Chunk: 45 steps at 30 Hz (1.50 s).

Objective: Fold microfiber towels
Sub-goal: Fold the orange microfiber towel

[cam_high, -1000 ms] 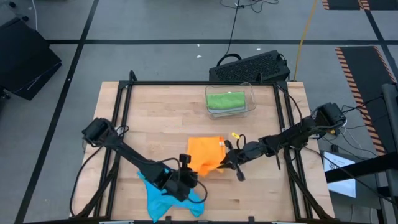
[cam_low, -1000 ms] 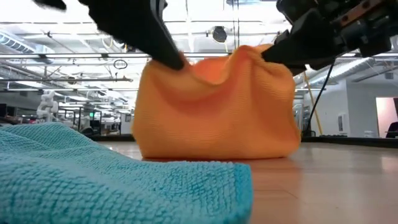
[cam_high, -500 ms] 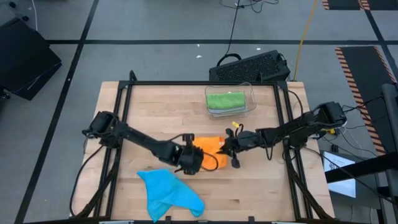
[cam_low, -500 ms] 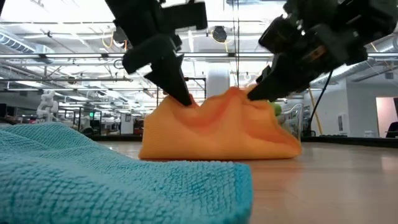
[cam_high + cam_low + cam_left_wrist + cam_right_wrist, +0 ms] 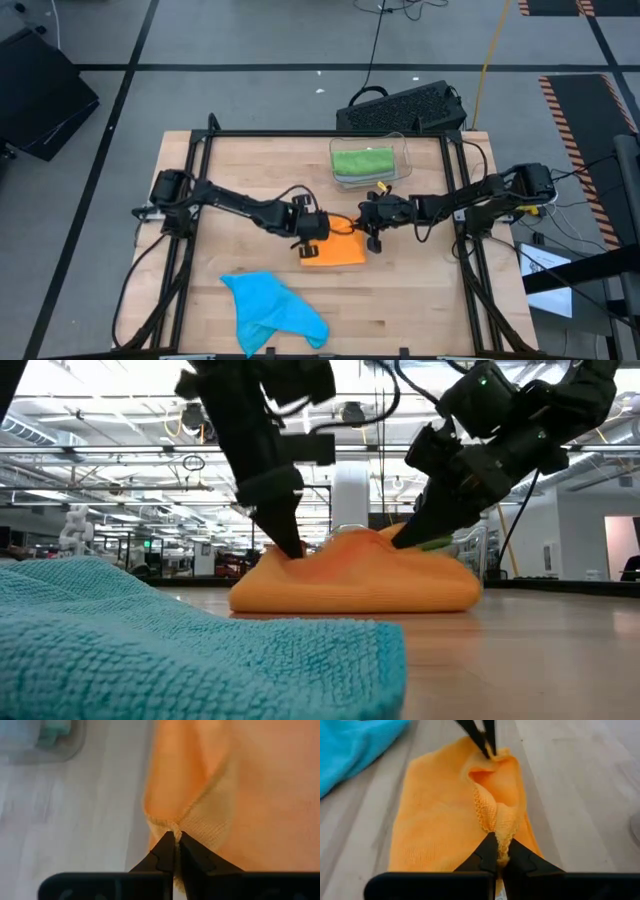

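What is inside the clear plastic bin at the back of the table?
The clear bin holds a folded bright green towel. A pale grey-blue cloth lies beneath that towel.

We see a plain bright orange microfiber towel (image 5: 334,250) with a paler looped stitch along its hem, lying on the light, blond-grained wooden table (image 5: 420,300). Near the table's front edge sits a crumpled turquoise-blue microfiber towel (image 5: 270,310), its weave finely ribbed. A bright green folded towel (image 5: 362,161) fills a clear plastic bin (image 5: 405,160). Both arms are matte black.
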Each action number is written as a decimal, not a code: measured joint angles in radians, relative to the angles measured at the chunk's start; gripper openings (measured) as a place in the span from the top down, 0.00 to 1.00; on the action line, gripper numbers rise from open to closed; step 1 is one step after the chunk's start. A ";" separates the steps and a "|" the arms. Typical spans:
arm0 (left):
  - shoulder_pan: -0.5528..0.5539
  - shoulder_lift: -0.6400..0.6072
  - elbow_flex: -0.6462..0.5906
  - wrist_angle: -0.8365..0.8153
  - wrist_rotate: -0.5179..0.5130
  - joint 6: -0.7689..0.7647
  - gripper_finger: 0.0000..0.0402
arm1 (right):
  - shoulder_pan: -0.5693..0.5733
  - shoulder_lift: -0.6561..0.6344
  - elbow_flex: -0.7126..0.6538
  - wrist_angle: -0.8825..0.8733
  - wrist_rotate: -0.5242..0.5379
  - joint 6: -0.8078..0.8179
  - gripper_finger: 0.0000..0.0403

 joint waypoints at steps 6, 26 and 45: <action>0.018 0.000 -0.019 0.021 -0.006 -0.089 0.91 | -0.004 -0.004 0.000 0.002 0.030 -0.015 0.89; -0.097 -0.136 -0.092 0.238 -0.205 -0.139 0.55 | 0.178 -0.151 -0.144 0.296 0.156 -0.080 0.74; -0.007 -0.067 -0.437 0.540 -0.172 -0.146 0.82 | 0.072 0.449 -0.047 0.651 0.156 -0.095 0.99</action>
